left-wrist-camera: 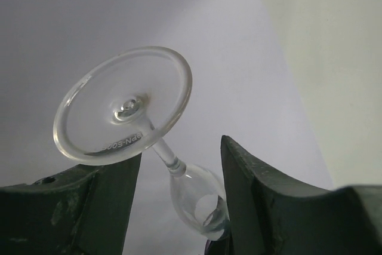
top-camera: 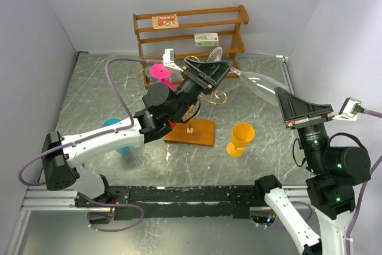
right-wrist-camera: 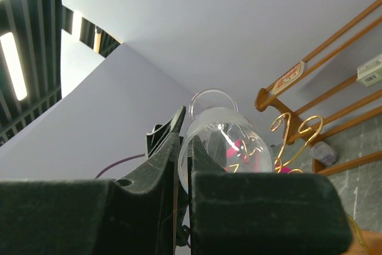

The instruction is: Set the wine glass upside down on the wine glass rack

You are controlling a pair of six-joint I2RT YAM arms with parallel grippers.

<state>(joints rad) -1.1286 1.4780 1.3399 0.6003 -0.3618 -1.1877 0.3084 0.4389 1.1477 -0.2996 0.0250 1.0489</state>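
The clear wine glass (top-camera: 258,86) lies almost level in the air above the rack, its foot (top-camera: 216,54) toward the back. My right gripper (top-camera: 280,97) is shut on the rim of its bowl (right-wrist-camera: 227,141), one finger inside the bowl and one outside (right-wrist-camera: 186,132). My left gripper (top-camera: 204,71) is open around the stem, its fingers standing either side with a gap (left-wrist-camera: 179,159). The foot (left-wrist-camera: 119,111) shows just beyond the left finger. The wine glass rack (top-camera: 191,132), gold wire scrolls on a wooden base, stands below the left gripper, and its scrolls (right-wrist-camera: 292,129) show in the right wrist view.
A pink glass (top-camera: 160,72) is at the rack's left side. An orange goblet (top-camera: 240,138) stands right of the base. A blue glass (top-camera: 116,131) is partly hidden by the left arm. The brown three-tier shelf (top-camera: 191,31) stands at the back wall.
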